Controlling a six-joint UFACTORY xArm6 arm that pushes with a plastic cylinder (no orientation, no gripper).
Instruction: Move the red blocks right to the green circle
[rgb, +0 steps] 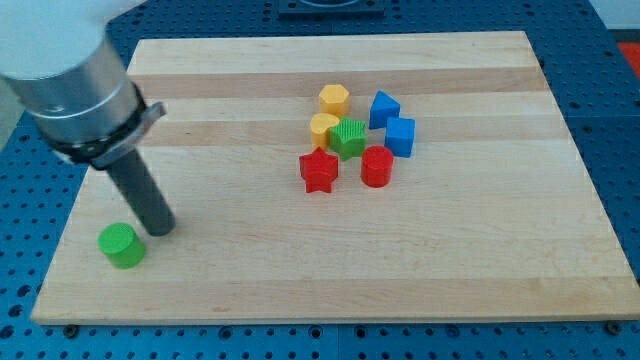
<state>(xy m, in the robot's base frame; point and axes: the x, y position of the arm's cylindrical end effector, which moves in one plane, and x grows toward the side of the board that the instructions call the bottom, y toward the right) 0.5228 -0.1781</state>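
A red star block (319, 171) and a red round block (377, 166) lie near the middle of the wooden board (480, 260), a little apart. A green circle block (121, 245) lies at the view's lower left. My tip (160, 230) rests on the board just right of and slightly above the green circle, close to it. The red blocks are far off to the tip's right.
A green star-shaped block (348, 138) sits just above the red blocks. A yellow block (323, 127) touches its left side and a yellow hexagon (334, 99) lies above. Two blue blocks (384, 108) (400, 136) lie to the right.
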